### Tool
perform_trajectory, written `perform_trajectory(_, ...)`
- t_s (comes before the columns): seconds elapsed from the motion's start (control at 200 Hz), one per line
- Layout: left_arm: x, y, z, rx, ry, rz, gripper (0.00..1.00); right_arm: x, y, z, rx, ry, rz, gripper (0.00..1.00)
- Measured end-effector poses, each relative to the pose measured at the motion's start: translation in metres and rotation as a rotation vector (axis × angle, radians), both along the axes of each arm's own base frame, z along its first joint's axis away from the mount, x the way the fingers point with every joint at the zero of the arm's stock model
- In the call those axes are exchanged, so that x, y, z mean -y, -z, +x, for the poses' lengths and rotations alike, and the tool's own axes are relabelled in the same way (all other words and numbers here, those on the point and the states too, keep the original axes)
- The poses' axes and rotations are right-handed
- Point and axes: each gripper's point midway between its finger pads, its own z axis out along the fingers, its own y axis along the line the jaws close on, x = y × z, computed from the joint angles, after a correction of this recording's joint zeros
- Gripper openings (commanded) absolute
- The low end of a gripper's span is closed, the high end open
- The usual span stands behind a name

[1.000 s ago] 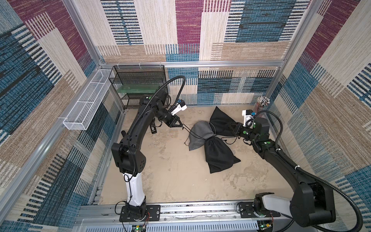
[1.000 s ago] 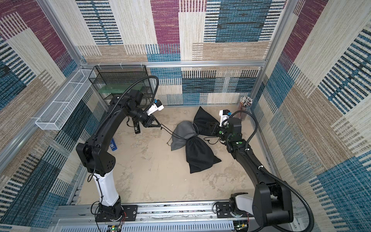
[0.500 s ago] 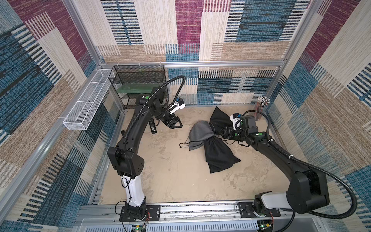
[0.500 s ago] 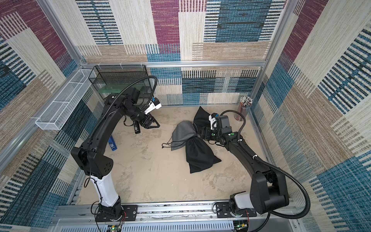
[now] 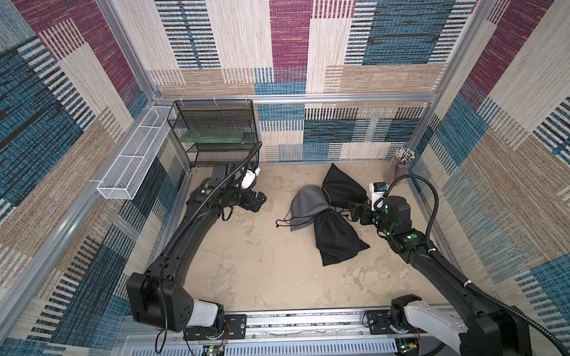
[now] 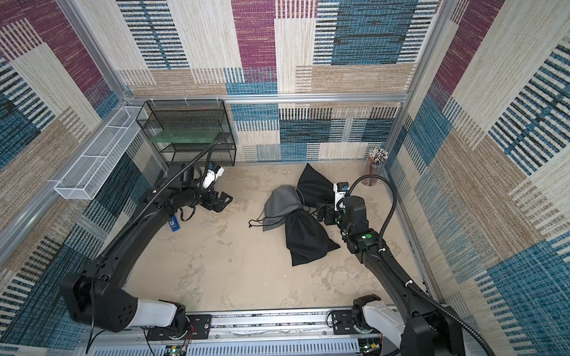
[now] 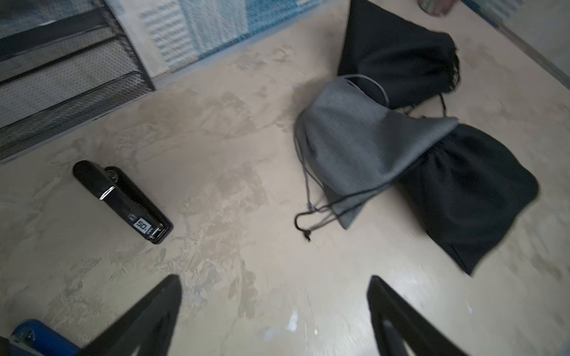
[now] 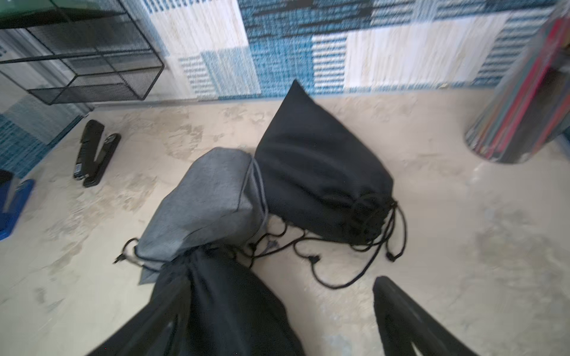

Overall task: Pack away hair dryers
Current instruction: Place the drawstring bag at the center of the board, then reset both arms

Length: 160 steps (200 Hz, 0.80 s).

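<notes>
Three plump drawstring bags lie bunched on the table (image 5: pixel 246 262): a grey bag (image 5: pixel 305 203) between a far black bag (image 5: pixel 340 186) and a near black bag (image 5: pixel 334 237). The hair dryers are hidden, probably inside them. The left gripper (image 7: pixel 274 277) hangs spread wide and empty near a black stapler (image 7: pixel 120 200); the right gripper (image 5: pixel 354 212), likewise spread and empty, sits just beside the black bags' cords.

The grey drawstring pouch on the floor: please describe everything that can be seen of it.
The grey pouch is soft, woven-looking cloth, bulging at one end and flat at the other, where thin cords with knotted ends trail on the beige floor. It lies on its side, touching the far black pouch and the near black pouch.
</notes>
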Motion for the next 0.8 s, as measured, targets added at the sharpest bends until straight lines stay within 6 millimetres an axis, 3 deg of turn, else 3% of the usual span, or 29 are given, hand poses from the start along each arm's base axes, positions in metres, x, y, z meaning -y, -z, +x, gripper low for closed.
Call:
perform_trajectory(0.09,-0.024,0.024,0.012,0.060,-0.116,-0.040,1.00,0.024,-0.001,0.009,0.082,0.069,-0.021,0.95)
perform_trajectory(0.16,-0.045,0.047,0.017,0.101,-0.195,-0.058,1.00,0.041,0.010,0.012,0.101,0.110,-0.032,0.95)
perform_trajectory(0.381,-0.089,0.121,0.021,0.165,-0.310,-0.075,1.00,0.096,0.046,-0.002,0.143,0.273,-0.043,0.95)
perform_trajectory(0.441,-0.100,0.121,0.026,0.198,-0.342,-0.092,1.00,0.107,0.054,-0.010,0.162,0.321,-0.034,0.95)
perform_trajectory(0.521,-0.112,0.102,0.034,0.286,-0.368,-0.134,1.00,0.114,0.068,-0.021,0.166,0.360,-0.012,0.95)
perform_trajectory(0.651,-0.104,0.080,0.020,0.354,-0.324,-0.164,1.00,0.122,0.074,-0.028,0.185,0.405,0.003,0.95)
perform_trajectory(0.696,-0.101,0.084,0.011,0.362,-0.307,-0.172,1.00,0.124,0.071,-0.029,0.209,0.413,0.004,0.95)
perform_trajectory(0.801,-0.099,0.117,-0.009,0.311,-0.296,-0.174,1.00,0.130,0.064,-0.034,0.255,0.440,0.004,0.95)
